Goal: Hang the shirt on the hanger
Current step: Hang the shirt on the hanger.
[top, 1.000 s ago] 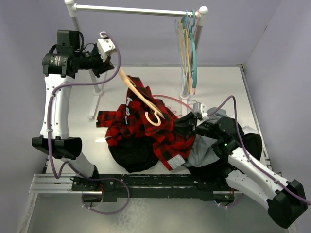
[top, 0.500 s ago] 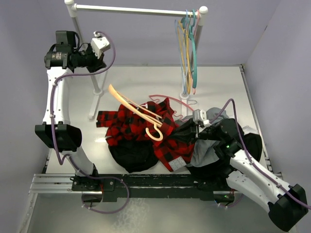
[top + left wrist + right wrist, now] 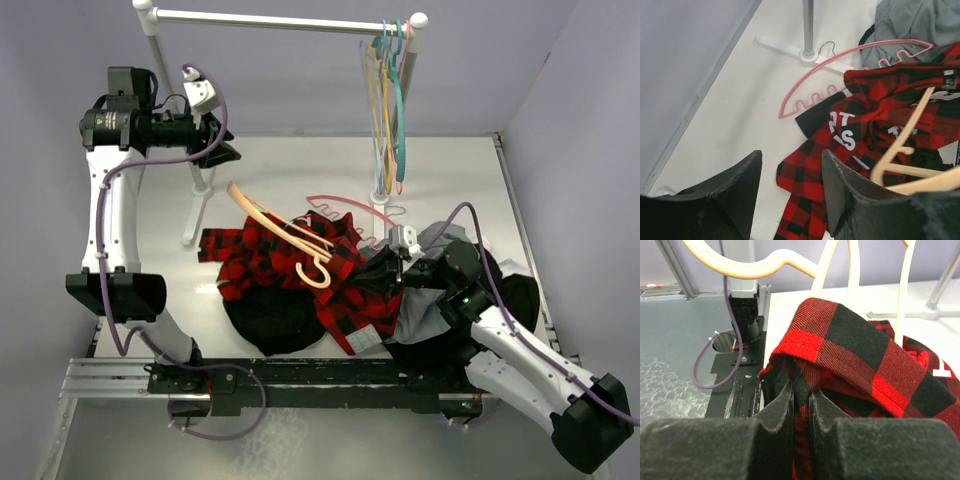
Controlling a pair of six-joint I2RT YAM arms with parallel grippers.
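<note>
The red-and-black plaid shirt (image 3: pixel 275 265) lies crumpled mid-table; its white lettering on a black patch (image 3: pixel 845 131) shows in the left wrist view. The tan hanger (image 3: pixel 275 232) is held up slanted above the shirt, hook toward the near side. My left gripper (image 3: pixel 220 152) hovers open and empty up at the back left, well clear of both; its fingers (image 3: pixel 847 192) frame a plaid sleeve far below. My right gripper (image 3: pixel 388 270) is shut on a fold of the shirt (image 3: pixel 850 347) at its right edge, with the hanger (image 3: pixel 765 267) just beyond its pads (image 3: pixel 782 405).
A white clothes rack (image 3: pixel 280 20) spans the back, with several coloured hangers (image 3: pixel 388 100) at its right end. A pink wavy hanger (image 3: pixel 350 205) lies behind the shirt. A black garment (image 3: pixel 270 320) and a grey one (image 3: pixel 420 312) lie beside it.
The left gripper has opened and let go of the hanger, which has dropped onto the shirt. The left arm has turned a little. The right gripper keeps its grip.
</note>
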